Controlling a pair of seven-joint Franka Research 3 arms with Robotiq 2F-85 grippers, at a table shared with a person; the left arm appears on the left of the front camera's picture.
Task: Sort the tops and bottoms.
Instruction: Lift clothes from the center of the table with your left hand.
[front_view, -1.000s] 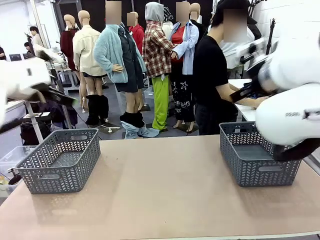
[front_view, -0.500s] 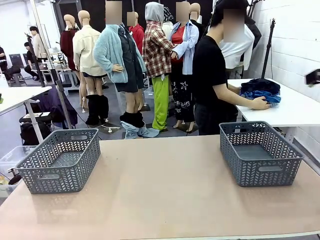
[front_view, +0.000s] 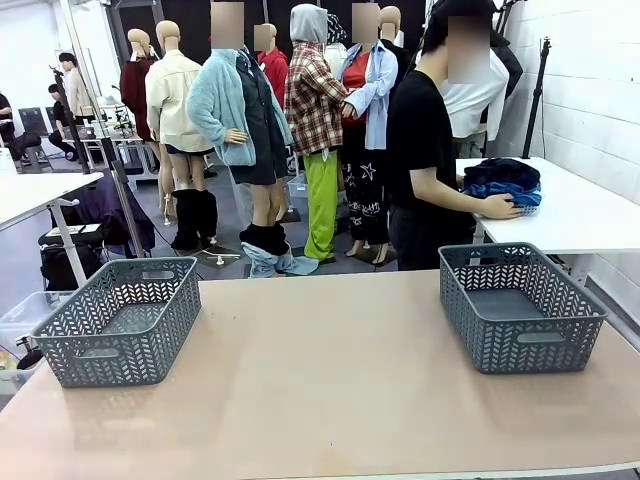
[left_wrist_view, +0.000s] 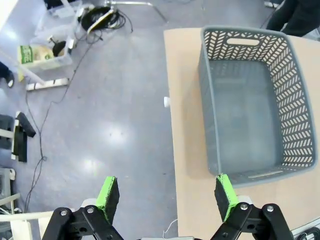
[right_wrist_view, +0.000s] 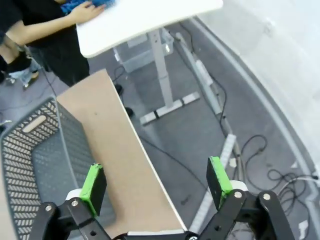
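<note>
Board, smooth and tan, forms the tabletop (front_view: 330, 390), wide and rectangular. Beyond its far right corner stands a white side table (front_view: 595, 215), flat and glossy, on a metal leg.

Two grey plastic baskets sit on the tan surface, one toward each end, well apart. Both are rectangular with rounded corners, herringbone-pierced walls and a slot handle at each short end. The left basket (front_view: 115, 360) has nothing in it, and the left wrist view shows its plain floor bare. The right basket (front_view: 535, 345) is likewise empty.

The clothes lie on the white side table in one soft, rumpled heap, outside both baskets. The bottoms (front_view: 500, 170), nearly black, are bunched on top; the tops (front_view: 498, 190), bright blue, show as a band beneath. The heap's long axis runs left to right in the front view, along the side table's near edge. Which way a collar or waistband points cannot be told.

A person (front_view: 420, 150) in a black t-shirt stands beside that table with one hand (front_view: 497, 207) resting on the blue cloth.

The left gripper (left_wrist_view: 165, 195) hangs past the tabletop's edge by the left basket, green pads spread wide, nothing between them. The right gripper (right_wrist_view: 155, 185) is spread just as wide and holds nothing, above the tabletop's edge beside the right basket.
</note>
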